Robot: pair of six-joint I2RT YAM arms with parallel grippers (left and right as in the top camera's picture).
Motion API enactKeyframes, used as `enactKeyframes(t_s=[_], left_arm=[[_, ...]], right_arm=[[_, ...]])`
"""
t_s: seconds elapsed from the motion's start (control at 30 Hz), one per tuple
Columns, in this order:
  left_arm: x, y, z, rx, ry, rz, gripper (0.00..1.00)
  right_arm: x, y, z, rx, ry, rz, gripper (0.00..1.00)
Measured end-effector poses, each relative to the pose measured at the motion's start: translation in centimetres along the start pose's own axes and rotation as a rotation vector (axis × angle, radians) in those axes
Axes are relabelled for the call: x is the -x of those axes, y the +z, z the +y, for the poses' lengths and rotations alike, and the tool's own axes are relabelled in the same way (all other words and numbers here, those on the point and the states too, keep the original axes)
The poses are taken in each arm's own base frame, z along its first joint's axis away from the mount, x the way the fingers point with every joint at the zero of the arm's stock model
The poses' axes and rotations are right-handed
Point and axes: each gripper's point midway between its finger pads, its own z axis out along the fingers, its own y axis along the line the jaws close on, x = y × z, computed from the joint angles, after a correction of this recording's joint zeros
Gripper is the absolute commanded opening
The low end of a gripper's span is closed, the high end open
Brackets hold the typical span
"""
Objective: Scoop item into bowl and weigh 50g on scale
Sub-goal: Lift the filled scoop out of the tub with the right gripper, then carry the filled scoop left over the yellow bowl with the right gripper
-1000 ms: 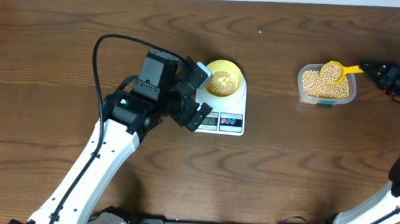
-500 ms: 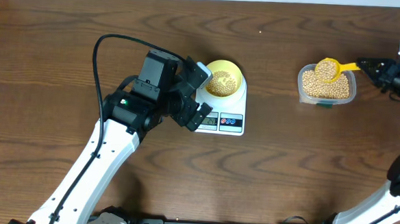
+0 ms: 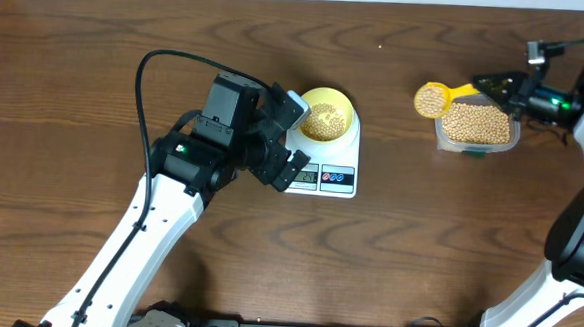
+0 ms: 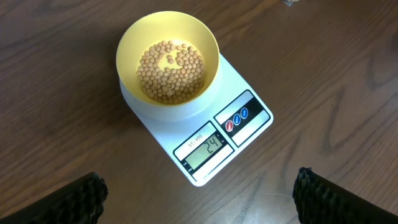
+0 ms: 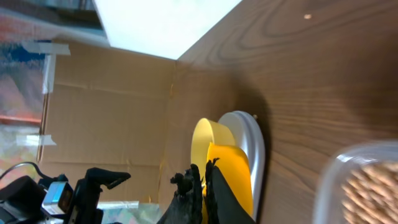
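Observation:
The pale yellow bowl (image 3: 327, 115) (image 4: 168, 59) stands on the white scale (image 3: 336, 176) (image 4: 249, 118), with a layer of beans (image 4: 171, 68) inside. The display reads 24. My left gripper (image 3: 295, 139) (image 4: 199, 186) hangs open just left of the scale, nothing between its fingers. My right gripper (image 3: 496, 86) (image 5: 204, 171) is shut on the handle of the yellow scoop (image 3: 434, 99) (image 5: 233, 180). The scoop is heaped with beans and hovers over bare table just left of the tub. In the right wrist view the bowl (image 5: 202, 134) shows beyond the scoop.
A clear plastic tub (image 3: 476, 125) (image 5: 360, 180) full of beans sits at the right, under my right arm. Brown wooden table runs between tub and scale. A black cable loops over the left arm. Cardboard stands at the table's far left.
My right gripper has carried the loaded scoop left, from above the tub to past its left edge. The left arm, bowl and scale have not moved.

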Motion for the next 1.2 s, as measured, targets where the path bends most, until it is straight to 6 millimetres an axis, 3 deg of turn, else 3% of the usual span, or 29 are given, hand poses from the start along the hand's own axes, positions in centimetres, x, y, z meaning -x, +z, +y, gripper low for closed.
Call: enactKeyframes(t_s=[0.4,0.8,1.2], left_arm=[[0.0,0.0,0.0,0.000,0.000,0.000,0.98],[0.0,0.0,0.0,0.000,0.000,0.000,0.97],[0.0,0.0,0.0,0.000,0.000,0.000,0.97]], right_arm=[[-1.1,5.5,2.8,0.058,-0.038,0.092,0.01],[-3.7,10.4,5.0,0.081,-0.038,0.190,0.01],[-5.9,14.2,6.6,0.092,-0.106,0.247,0.01]])
